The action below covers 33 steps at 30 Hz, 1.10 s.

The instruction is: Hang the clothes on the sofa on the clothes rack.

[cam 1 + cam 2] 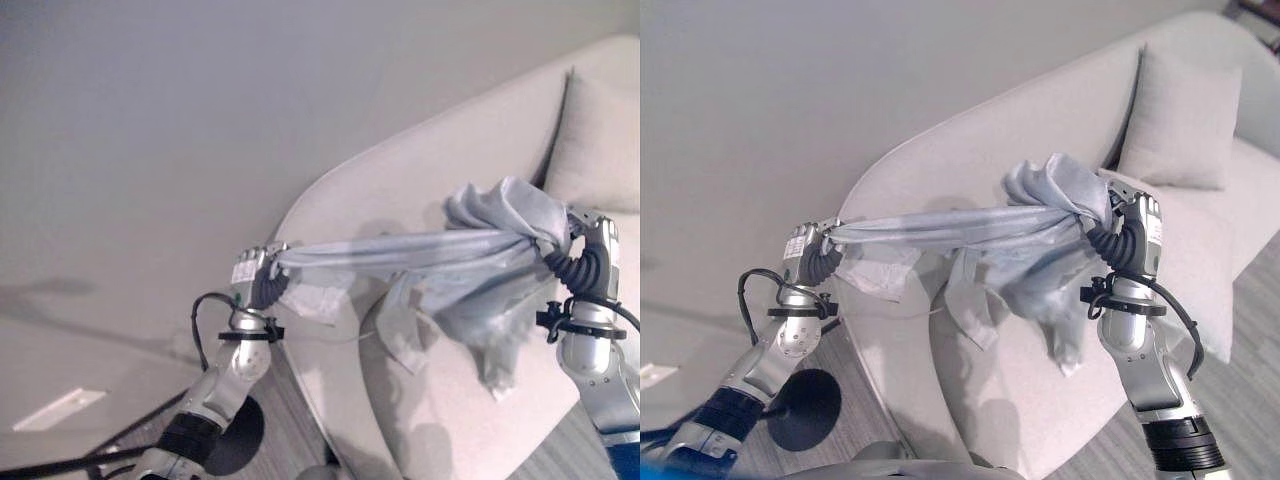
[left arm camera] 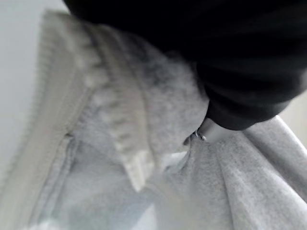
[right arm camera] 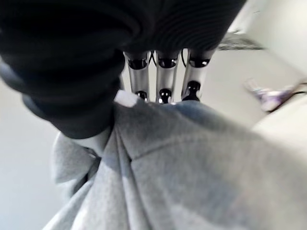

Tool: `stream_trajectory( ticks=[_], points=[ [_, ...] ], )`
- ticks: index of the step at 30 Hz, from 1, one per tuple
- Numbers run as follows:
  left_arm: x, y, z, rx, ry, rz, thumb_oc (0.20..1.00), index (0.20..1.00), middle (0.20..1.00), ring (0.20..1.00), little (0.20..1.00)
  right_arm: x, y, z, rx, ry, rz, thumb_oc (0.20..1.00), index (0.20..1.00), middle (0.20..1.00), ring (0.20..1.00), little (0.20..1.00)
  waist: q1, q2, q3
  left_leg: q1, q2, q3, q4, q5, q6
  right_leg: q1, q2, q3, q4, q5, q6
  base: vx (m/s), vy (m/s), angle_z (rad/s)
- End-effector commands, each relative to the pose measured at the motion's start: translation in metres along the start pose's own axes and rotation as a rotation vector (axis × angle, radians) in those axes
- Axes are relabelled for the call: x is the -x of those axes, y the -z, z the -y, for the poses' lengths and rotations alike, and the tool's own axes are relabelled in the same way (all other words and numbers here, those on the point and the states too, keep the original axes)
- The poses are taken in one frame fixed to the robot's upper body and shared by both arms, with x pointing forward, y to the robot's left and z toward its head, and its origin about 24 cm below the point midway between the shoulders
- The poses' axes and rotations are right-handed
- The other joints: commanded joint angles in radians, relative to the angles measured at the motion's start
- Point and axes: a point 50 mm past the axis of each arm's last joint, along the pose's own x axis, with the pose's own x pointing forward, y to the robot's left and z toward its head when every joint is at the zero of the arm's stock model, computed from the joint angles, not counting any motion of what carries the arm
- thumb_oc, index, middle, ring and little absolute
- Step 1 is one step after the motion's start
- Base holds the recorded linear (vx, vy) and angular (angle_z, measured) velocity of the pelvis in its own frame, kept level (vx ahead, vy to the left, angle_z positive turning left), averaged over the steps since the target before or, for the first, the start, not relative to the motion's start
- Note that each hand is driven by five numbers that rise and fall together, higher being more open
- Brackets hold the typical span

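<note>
While both hands, left hand and right hand, clutch it, the grey garment stretches taut above the sofa.

left robot hand fingertips buried in grey garment — sofa cut off at right

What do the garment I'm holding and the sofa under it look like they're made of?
The garment: soft pale grey knit, probably fleece-backed jersey; the left wrist view shows a fuzzy inside and ribbed hem. It stretches taut between the left hand and right hand. The sofa: matte off-white woven upholstery, apparently.
</note>
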Motion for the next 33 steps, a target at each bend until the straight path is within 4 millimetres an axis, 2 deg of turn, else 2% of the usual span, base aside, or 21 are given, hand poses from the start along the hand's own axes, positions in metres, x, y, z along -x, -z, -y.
stream_trajectory(
  ticks=[1,14,20,25,28,30,32,33],
  points=[
    [0.033,0.026,-0.017,-0.062,0.059,-0.077,0.200,0.200,0.200,0.200,0.200,0.000,0.009,0.024,0.023,0.067,-0.003,0.200,0.200,0.200,0.200,0.200,0.012,-0.009,-0.155,0.175,0.040,-0.029,-0.237,0.071,-0.027,-0.132,0.093,0.077,0.078,-0.030,-0.038,0.00,-0.052,0.72],
    [0.034,0.031,-0.016,-0.060,0.060,-0.119,0.200,0.200,0.200,0.200,0.200,0.000,0.008,0.018,-0.039,0.026,-0.014,0.200,0.200,0.200,0.200,0.200,0.026,-0.028,-0.163,0.195,0.048,-0.047,-0.233,0.074,-0.034,-0.090,0.108,0.063,0.078,-0.044,-0.053,-0.01,-0.027,0.15],
    [0.034,0.039,-0.025,-0.085,0.007,-0.159,0.200,0.200,0.200,0.200,0.200,-0.002,0.008,0.016,-0.030,-0.003,-0.008,0.200,0.200,0.200,0.200,0.200,0.034,-0.035,-0.164,0.200,0.047,-0.047,-0.227,0.072,-0.035,-0.086,0.099,0.060,0.099,-0.054,-0.054,0.00,-0.001,0.03],
    [0.039,0.045,-0.030,-0.114,0.017,-0.178,0.200,0.200,0.200,0.200,0.200,-0.005,0.001,0.013,-0.055,-0.027,0.023,0.200,0.200,0.200,0.200,0.200,0.050,-0.041,-0.159,0.191,0.053,-0.058,-0.206,0.075,-0.041,-0.092,0.103,0.058,0.135,-0.080,-0.074,-0.03,-0.033,0.03],
    [0.040,0.044,-0.033,-0.132,0.048,-0.154,0.200,0.200,0.200,0.200,0.200,-0.009,-0.004,0.008,-0.085,-0.041,0.050,0.200,0.200,0.200,0.200,0.200,0.073,-0.052,-0.139,0.168,0.056,-0.081,-0.203,0.109,-0.054,-0.084,0.114,0.040,0.123,-0.081,-0.086,-0.10,-0.093,0.18],
    [0.028,0.035,-0.036,-0.121,0.031,-0.095,0.200,0.200,0.200,0.200,0.200,-0.017,-0.010,0.002,-0.108,-0.033,0.084,0.200,0.200,0.200,0.200,0.200,0.100,-0.069,-0.082,0.092,0.051,-0.097,-0.195,0.143,-0.077,-0.094,0.121,0.007,0.093,-0.057,-0.095,-0.36,-0.145,0.36],
    [0.023,0.031,-0.035,-0.108,0.021,-0.074,0.200,0.200,0.200,0.200,0.200,-0.019,-0.009,0.001,-0.104,-0.025,0.086,0.200,0.200,0.200,0.200,0.200,0.094,-0.076,-0.068,0.069,0.052,-0.081,-0.166,0.127,-0.075,-0.103,0.119,-0.019,0.084,-0.047,-0.095,-0.24,-0.066,0.76],
    [0.021,0.027,-0.034,-0.095,0.021,-0.056,0.200,0.200,0.200,0.200,0.200,-0.018,-0.010,0.000,-0.109,-0.027,0.090,0.200,0.200,0.200,0.200,0.200,0.088,-0.085,-0.059,0.062,0.058,-0.050,-0.126,0.093,-0.067,-0.108,0.106,-0.056,0.079,-0.038,-0.090,-0.14,0.013,0.78]
  ],
)
